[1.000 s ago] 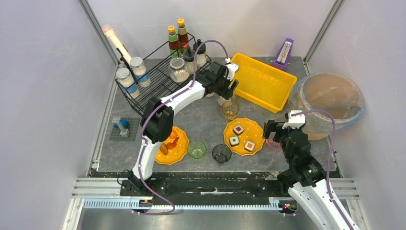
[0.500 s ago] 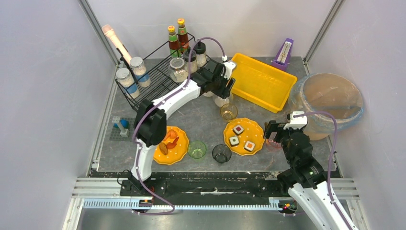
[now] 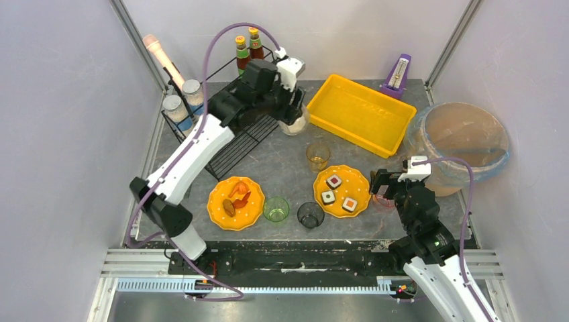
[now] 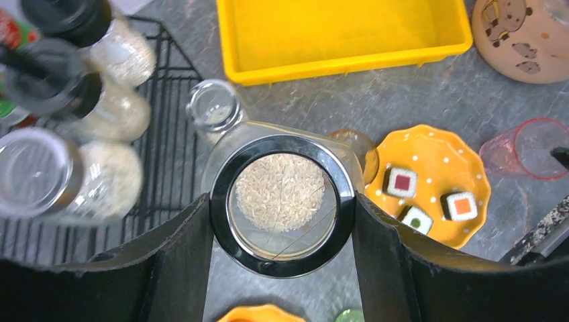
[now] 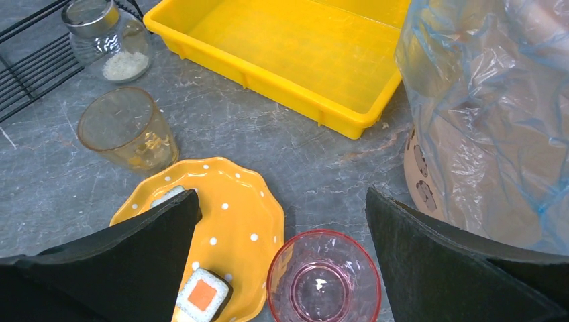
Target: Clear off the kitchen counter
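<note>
The kitchen counter (image 3: 282,168) is dark grey stone-look. My left gripper (image 3: 292,113) is shut on a black-lidded glass jar of rice (image 4: 282,201) and holds it above the counter by the right edge of the black wire rack (image 3: 231,131); the top view shows this jar under the gripper. My right gripper (image 3: 384,189) is open and hovers over an empty pink cup (image 5: 324,285), its fingers (image 5: 416,248) either side of it and apart from it. Beside it is an orange plate (image 5: 235,215) with three sushi pieces.
A second small jar (image 4: 215,107) stands on the counter by the rack. An amber cup (image 3: 318,154), a green cup (image 3: 276,209), a dark cup (image 3: 310,215) and an orange food plate (image 3: 235,202) are mid-counter. A yellow tray (image 3: 366,114) and a plastic-lined bin (image 3: 463,141) are to the right.
My left arm has lifted the rice jar from beside the amber cup and swung it back and left toward the rack. The right arm has barely moved.
</note>
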You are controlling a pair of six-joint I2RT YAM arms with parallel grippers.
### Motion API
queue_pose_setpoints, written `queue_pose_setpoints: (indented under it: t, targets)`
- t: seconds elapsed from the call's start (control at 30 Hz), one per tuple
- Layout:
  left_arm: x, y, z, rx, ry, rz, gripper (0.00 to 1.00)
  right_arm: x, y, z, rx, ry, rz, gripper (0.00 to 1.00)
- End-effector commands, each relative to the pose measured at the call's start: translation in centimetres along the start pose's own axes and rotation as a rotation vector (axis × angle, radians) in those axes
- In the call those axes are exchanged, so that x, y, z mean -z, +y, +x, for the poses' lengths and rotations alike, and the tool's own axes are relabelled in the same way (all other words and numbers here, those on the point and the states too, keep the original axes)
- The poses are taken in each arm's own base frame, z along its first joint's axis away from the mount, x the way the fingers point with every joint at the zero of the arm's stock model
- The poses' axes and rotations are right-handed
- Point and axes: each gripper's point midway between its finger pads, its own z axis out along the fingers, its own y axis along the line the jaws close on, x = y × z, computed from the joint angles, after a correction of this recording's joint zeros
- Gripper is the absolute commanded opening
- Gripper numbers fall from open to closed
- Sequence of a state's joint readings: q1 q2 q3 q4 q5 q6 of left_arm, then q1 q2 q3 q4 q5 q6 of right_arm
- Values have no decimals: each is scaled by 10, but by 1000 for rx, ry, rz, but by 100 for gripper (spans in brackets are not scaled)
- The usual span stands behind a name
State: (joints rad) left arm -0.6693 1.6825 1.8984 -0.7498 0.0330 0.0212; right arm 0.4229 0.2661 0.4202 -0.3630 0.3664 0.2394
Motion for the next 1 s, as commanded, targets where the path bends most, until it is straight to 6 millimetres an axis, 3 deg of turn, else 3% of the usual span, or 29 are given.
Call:
queue_pose_setpoints:
  t: [0.0, 0.2, 0.4, 0.53, 0.97]
  targets:
    - [59, 35, -1, -46, -13, -115, 26, 0, 10, -18, -13, -54, -47, 98]
    - [107, 90, 24, -24, -6, -211, 25, -4, 22, -20, -17, -52, -102, 98]
    - [125, 139, 40, -56, -4, -277, 25, -9, 31, -20, -23, -52, -141, 98]
    - [116, 162, 43, -25, -11, -243, 25, -12, 36, -21, -16, -47, -159, 98]
    - [55, 199, 51, -12, -36, -258, 34, -23, 40, -23, 34, -34, -164, 98]
